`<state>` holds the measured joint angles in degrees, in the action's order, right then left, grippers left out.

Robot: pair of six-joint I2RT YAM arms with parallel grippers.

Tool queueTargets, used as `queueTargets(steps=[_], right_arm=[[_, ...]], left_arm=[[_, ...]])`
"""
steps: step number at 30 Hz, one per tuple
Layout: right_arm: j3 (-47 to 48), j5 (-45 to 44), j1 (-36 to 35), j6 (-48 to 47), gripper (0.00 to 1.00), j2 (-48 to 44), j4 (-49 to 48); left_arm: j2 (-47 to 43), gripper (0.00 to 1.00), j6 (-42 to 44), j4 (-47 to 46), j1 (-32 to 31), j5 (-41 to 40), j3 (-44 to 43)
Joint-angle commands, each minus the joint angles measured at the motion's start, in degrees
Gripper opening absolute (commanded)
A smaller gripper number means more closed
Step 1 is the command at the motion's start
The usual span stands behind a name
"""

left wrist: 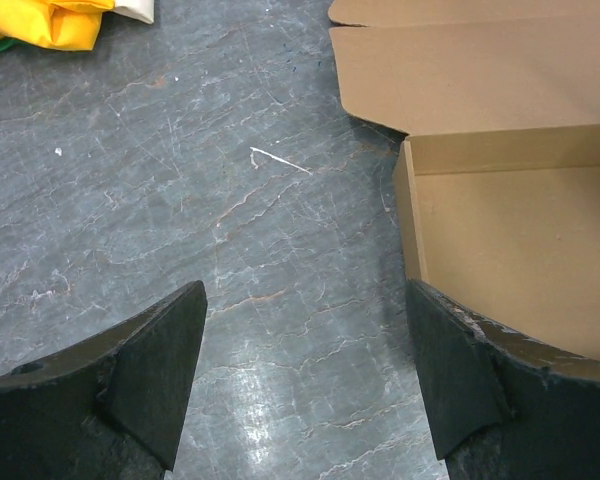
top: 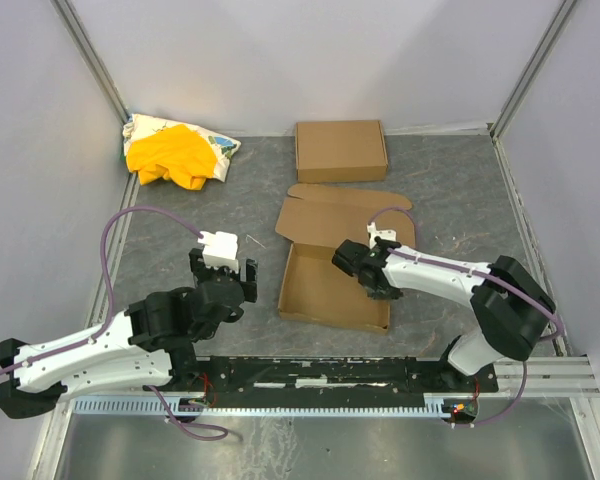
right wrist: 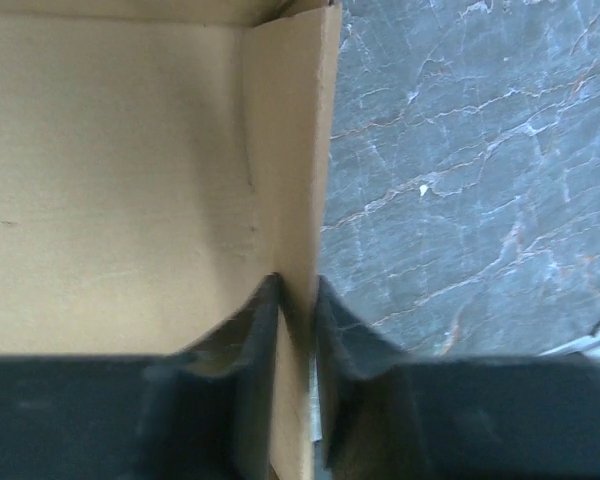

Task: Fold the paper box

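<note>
Right tool pinches a side wall of the paper box.
The paper box sits as a shallow open tray on the desk, with its lid panel spread flat on the far side. The right tool grips the box's right wall, one finger inside and one outside. The left tool hangs wide open, left of the box.

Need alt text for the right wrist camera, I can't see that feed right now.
The right gripper pinches the upright side wall of the paper box, one finger inside the tray, one outside. Grey marbled table fills the right side.
</note>
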<state>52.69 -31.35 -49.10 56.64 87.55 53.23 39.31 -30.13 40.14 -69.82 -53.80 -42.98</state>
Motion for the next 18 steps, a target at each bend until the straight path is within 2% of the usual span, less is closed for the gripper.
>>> queueTargets(steps=[1, 2, 3, 10, 11, 15, 18], right_arm=[[1.68, -2.68, -0.69, -2.22, 0.12, 1.94, 1.87], [1.69, -3.19, -0.85, -2.32, 0.03, 2.53, 2.13], [1.86, -3.59, -1.15, -2.59, 0.01, 3.62, 2.20], [2.18, -4.88, -2.33, -2.92, 0.01, 8.57, 1.87], [1.94, -4.33, -2.37, -2.94, 0.05, 8.56, 1.33], [0.37, -1.69, -2.48, -3.41, 0.39, 5.03, -1.22], [-0.75, -0.77, -2.48, -2.87, 0.46, -0.57, -1.08]], left_arm=[[-0.78, 0.87, -2.01, -2.26, 0.26, -0.09, 0.08], [-0.90, 0.87, -2.03, -2.26, 0.30, -0.08, 0.09], [-1.05, 0.87, -1.99, -2.34, 0.26, -0.08, 0.17], [-1.19, 0.87, -1.94, -2.35, 0.29, -0.12, 0.18], [-1.23, 0.87, -2.03, -2.30, 0.30, -0.08, 0.18], [-1.68, 0.87, -2.29, -2.17, 0.30, -0.34, 0.27], [-2.00, 0.87, -2.47, -2.04, 0.26, -0.48, 0.35]])
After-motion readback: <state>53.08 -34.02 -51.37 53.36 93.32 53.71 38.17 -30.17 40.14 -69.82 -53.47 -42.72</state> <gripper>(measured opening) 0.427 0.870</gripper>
